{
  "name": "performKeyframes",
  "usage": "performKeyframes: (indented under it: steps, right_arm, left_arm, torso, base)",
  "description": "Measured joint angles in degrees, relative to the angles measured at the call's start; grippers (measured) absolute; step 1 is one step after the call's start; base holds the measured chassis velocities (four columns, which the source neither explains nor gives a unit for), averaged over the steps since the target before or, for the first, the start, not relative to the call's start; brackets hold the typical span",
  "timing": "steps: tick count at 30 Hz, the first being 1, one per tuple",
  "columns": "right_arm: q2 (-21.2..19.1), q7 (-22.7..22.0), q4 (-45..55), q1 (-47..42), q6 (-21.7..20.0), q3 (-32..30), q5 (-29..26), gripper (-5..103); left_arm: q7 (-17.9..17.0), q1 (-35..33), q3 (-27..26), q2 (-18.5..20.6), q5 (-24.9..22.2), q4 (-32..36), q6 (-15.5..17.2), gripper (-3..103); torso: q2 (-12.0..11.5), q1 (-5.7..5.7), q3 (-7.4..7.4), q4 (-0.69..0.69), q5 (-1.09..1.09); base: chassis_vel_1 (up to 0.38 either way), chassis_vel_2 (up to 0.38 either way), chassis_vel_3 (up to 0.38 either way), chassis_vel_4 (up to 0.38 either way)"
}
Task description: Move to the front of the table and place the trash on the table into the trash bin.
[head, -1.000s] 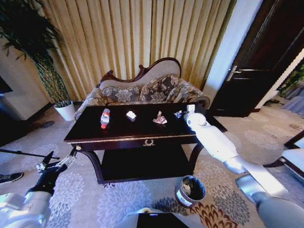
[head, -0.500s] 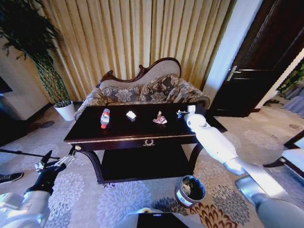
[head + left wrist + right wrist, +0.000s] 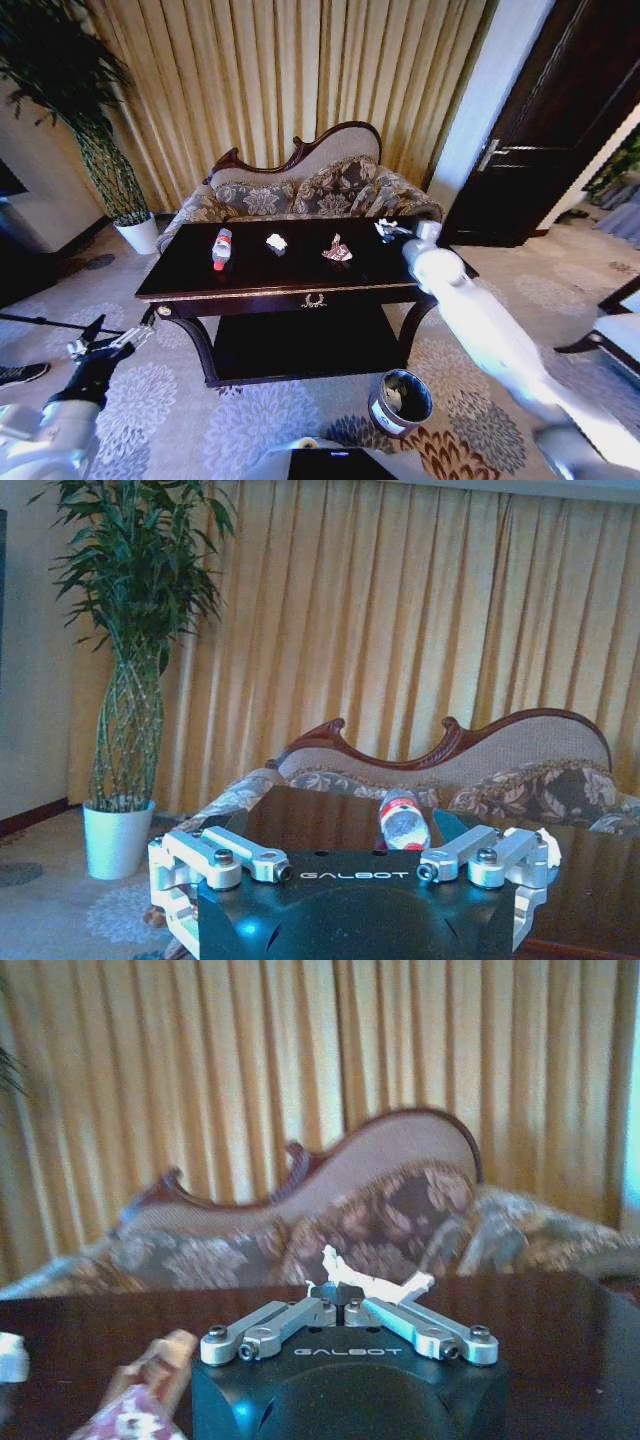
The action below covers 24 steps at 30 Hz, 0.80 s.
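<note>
The dark table (image 3: pixel 250 282) carries a clear bottle with a red label (image 3: pixel 221 247), a crumpled white paper bit (image 3: pixel 276 242) and a pinkish wrapper (image 3: pixel 337 250). My right gripper (image 3: pixel 385 230) hovers over the table's right end, shut on another white paper bit (image 3: pixel 375 1282). In the right wrist view the right gripper (image 3: pixel 340 1295) has the pinkish wrapper (image 3: pixel 140 1400) close beside it. My left gripper (image 3: pixel 95 347) is held above table height off the table's left corner, open and holding nothing. The left wrist view looks past the left gripper (image 3: pixel 348 868) at the bottle (image 3: pixel 403 820). The trash bin (image 3: pixel 400 401) stands on the carpet, front right of the table.
A floral sofa (image 3: pixel 300 190) stands right behind the table, with gold curtains beyond it. A tall plant in a white pot (image 3: pixel 138 233) is at the back left. A dark door (image 3: pixel 560 130) lies to the right. Patterned carpet surrounds the table.
My right arm has swung to the right and its gripper has risen a little over the table's right end. The left gripper has barely moved.
</note>
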<state>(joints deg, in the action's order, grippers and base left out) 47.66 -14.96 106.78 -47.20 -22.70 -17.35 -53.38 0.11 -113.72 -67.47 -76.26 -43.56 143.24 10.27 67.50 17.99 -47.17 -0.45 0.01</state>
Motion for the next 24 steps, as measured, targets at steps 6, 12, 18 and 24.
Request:
performKeyframes:
  steps: [6, 12, 18, 24]
  right_arm:
    - [0.6, 3.4, 9.4, -15.3, 4.7, -11.0, 1.5, 0]
    - [2.5, 7.0, 11.6, -24.9, 8.4, -17.8, 5.1, 0]
    - [2.8, 8.6, 13.6, -31.4, 10.9, -22.0, 7.6, 0]
    - [3.2, 8.5, 15.5, -33.5, 11.1, -23.0, 8.3, 0]
  left_arm:
    - [-0.5, 0.0, 0.6, 2.1, -0.5, 0.0, 0.1, 100]
    - [-0.4, -1.1, 0.2, 4.5, -1.7, 0.0, -0.2, 100]
    - [-0.4, 0.3, 0.1, 6.6, -2.7, 0.0, -0.6, 100]
    - [-0.3, 0.5, 0.4, 6.3, -2.7, 0.0, -0.6, 100]
  torso:
    - [0.0, 0.00, 0.00, 0.01, 0.00]
    - [0.0, 0.00, 0.00, 0.02, 0.00]
    - [0.0, 0.00, -0.01, 0.01, -0.01]
    - [0.0, 0.00, -0.01, 0.02, -0.01]
  base:
    - [0.000, 0.000, 0.000, 0.000]
    - [0.000, 0.000, 0.000, 0.000]
    - [0.000, 0.000, 0.000, 0.000]
    - [0.000, 0.000, 0.000, 0.000]
